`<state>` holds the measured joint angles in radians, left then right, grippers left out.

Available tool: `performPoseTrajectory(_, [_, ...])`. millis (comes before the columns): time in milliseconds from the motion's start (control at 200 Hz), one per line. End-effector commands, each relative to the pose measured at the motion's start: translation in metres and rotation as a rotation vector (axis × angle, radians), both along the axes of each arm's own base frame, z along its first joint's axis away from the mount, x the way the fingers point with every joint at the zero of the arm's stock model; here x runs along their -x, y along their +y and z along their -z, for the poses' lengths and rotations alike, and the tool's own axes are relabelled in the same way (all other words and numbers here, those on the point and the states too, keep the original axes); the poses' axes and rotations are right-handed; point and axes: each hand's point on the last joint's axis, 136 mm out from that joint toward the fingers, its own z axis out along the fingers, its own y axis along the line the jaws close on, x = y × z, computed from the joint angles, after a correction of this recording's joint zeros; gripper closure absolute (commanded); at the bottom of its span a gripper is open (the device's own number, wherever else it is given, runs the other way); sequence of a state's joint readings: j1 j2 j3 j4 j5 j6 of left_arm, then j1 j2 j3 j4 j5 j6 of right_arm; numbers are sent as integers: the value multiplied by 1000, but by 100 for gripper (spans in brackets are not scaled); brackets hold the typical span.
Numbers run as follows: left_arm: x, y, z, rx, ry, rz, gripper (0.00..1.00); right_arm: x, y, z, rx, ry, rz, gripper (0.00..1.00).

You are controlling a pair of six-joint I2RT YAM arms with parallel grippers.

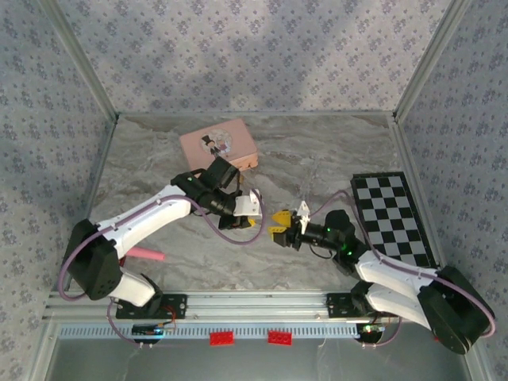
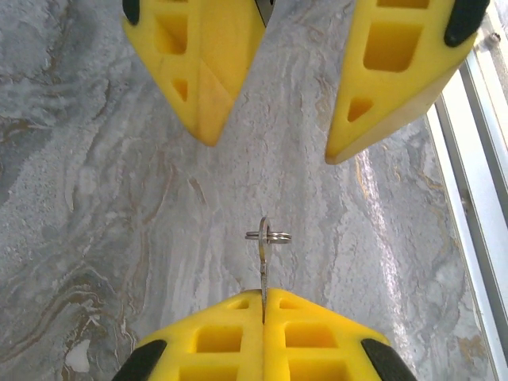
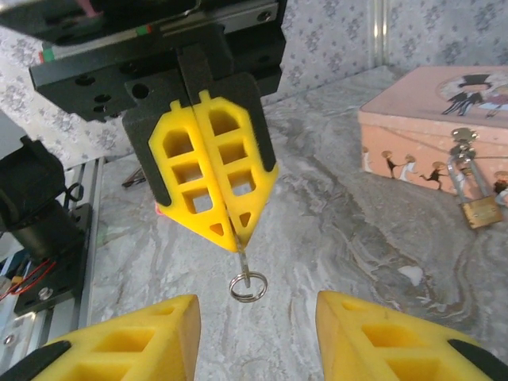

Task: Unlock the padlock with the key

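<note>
The padlock [image 3: 480, 208] sits against the front wall of the box [image 3: 429, 111], at 3 o'clock in the right wrist view, with bare table [image 3: 349, 230] between it and both grippers. The key [image 2: 263, 270] is pinched in the clenched left gripper [image 2: 263, 295], and its ring [image 2: 268, 235] points at the right gripper [image 3: 255, 300], whose jaws stand apart and empty just short of it. From above, the box lies at 11 o'clock of the grippers, the checkerboard [image 1: 393, 218] at 3 and the rail [image 1: 262, 302] at 6, with open marble between.
</note>
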<state>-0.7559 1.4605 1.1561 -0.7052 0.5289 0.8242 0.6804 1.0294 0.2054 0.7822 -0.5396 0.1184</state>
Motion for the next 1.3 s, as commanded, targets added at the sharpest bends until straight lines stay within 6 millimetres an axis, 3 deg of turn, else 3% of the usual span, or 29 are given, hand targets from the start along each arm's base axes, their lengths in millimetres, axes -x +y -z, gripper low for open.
performPoseTrajectory(0, [8,1,-7,-31,3,40,100,8,10,-6,-28,-21,-63,57])
performPoseTrajectory(265, [12,-1,-6,-35,-1,56,100,10,29,-7,-39,-11,-115,58])
performPoseTrajectory(665, [16,-2,-4,-37,3,71,100,8,31,-6,-36,-5,-109,58])
performPoseTrajectory(1044, [16,-2,-2,-37,-1,71,100,13,36,-7,-24,18,-156,77])
performPoseTrajectory(1294, [16,-2,-7,-24,-31,65,100,15,34,0,1,34,-166,79])
